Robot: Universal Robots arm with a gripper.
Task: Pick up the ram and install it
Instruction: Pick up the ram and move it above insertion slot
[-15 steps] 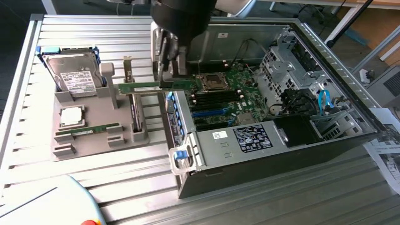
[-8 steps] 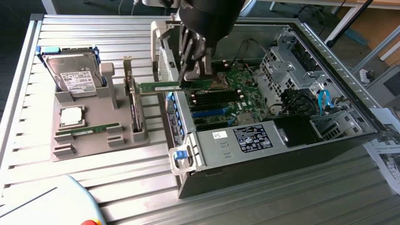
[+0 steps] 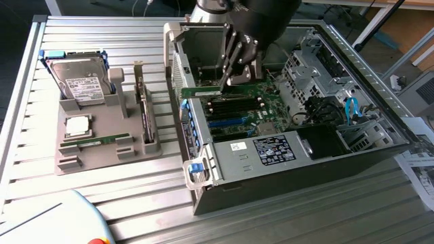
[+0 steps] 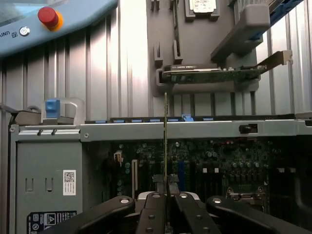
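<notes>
Ram [image 3: 200, 92]: long, thin green board held on edge, level; from the wrist it shows as a narrow line [image 4: 165, 146].
Gripper [image 3: 229, 84]: fingers [image 4: 152, 214] pinched tight on one end of the ram.
Ram's place: above the open computer case [image 3: 305, 185], one end reaching out over the case's edge on the tray side.

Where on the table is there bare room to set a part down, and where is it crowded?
Bare table lies between the tray and the pendant; more lies at the exterior view's lower right, below the case. Crowded: the tray itself, and inside the case, over which the gripper holds the ram.
</notes>
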